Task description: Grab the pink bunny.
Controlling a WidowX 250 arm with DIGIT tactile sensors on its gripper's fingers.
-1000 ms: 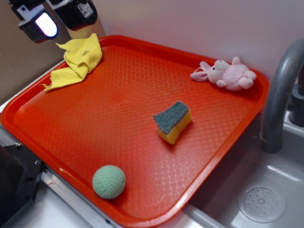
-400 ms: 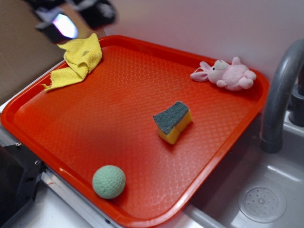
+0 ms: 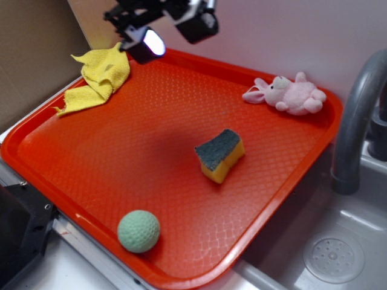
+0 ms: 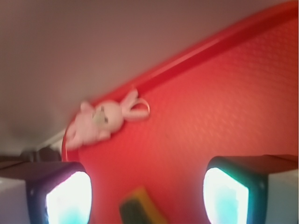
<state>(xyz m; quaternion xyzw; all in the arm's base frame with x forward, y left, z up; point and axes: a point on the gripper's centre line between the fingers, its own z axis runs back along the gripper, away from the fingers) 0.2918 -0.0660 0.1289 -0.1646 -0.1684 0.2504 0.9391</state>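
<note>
The pink bunny (image 3: pixel 289 93) lies on its side at the far right corner of the red tray (image 3: pixel 72 199), ears pointing left. The wrist view shows the pink bunny (image 4: pixel 100 121) small and blurred near the tray's rim, well ahead of the fingers. My gripper (image 3: pixel 172 27) hangs high over the tray's back edge, left of the bunny and well apart from it. Its jaws stand wide open in the wrist view, gripper (image 4: pixel 147 193), with only tray and sponge between them.
A yellow-and-green sponge (image 3: pixel 220 154) sits mid-tray. A green ball (image 3: pixel 138 231) rests near the front edge. A yellow cloth (image 3: pixel 100 77) drapes over the back left corner. A grey faucet (image 3: pixel 357 115) and sink (image 3: pixel 332 254) stand to the right.
My gripper has swept rightward from the top left corner along the tray's back edge, toward the bunny. The objects on the tray have stayed put.
</note>
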